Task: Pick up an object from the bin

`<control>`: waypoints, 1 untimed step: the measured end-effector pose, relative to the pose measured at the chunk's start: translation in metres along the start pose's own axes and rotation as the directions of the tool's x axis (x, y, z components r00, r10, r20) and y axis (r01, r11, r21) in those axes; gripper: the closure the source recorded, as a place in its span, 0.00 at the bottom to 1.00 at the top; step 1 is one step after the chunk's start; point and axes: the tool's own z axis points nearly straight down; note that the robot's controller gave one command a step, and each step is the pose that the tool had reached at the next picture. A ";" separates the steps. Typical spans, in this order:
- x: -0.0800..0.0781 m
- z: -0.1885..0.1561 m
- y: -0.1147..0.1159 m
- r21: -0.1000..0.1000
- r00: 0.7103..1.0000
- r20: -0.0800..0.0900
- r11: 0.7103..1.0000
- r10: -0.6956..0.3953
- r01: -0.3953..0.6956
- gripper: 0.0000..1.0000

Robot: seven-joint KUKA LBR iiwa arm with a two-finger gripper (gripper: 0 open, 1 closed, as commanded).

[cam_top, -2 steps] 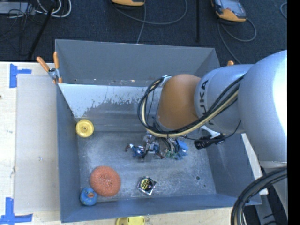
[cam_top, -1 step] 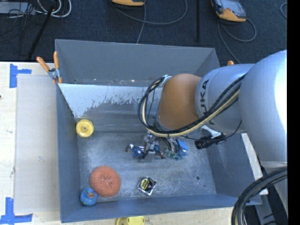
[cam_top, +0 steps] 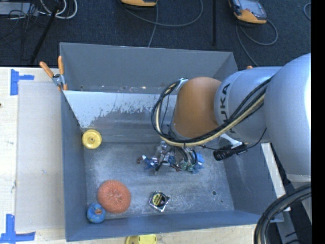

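Your end effector (cam_top: 170, 161) sits low over the mid floor of the bin (cam_top: 71, 151), tucked under the orange wrist cover (cam_top: 195, 108). You can't tell if it's open, closed or gripping anything. Nearest obj: black-and-yellow piece (cam_top: 158, 200), near it on the front side, not touching. Rest lies well apart to the left: yellow disc (cam_top: 92, 139) at the foot of the back slope, orange-red scrub ball (cam_top: 114, 196) in the front-left corner w/ blue ball (cam_top: 96, 213) just beside it.

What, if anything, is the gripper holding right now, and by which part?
It cannot be told: the gripper is down at the middle of the bin, but its hold is hidden.
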 end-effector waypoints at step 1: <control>0.000 -0.023 0.000 -0.001 1.000 0.003 1.000 0.001 -0.001 1.00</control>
